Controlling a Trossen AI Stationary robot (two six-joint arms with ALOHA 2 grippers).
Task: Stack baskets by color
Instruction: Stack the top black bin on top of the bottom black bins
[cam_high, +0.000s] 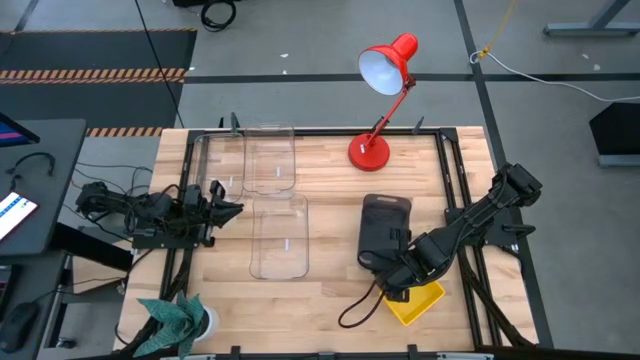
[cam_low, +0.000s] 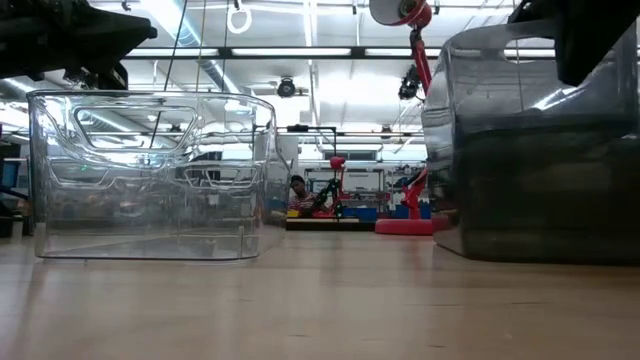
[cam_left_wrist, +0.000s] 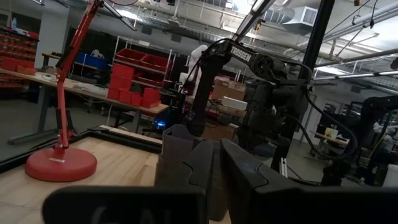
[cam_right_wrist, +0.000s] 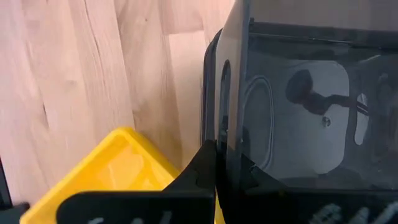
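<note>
A dark smoky grey basket lies right of the table's middle, and my right gripper is shut on its near end. It fills the right of the low view; whether its bottom rests on the table I cannot tell. A yellow basket sits on the table just nearer than it and shows beside the fingers. Three clear baskets stand open side up left of centre. My left gripper waits shut at the left edge, touching nothing. My right gripper pinches the grey basket's upright wall at its near end. One finger is outside the wall and the other inside. The fingers come steeply from above, slanting in from the right.
A red desk lamp stands at the far edge, its head reaching beyond the table. A teal bundle lies at the near left corner. A black cable loops beside the yellow basket. Bare wood shows between the clear and grey baskets.
</note>
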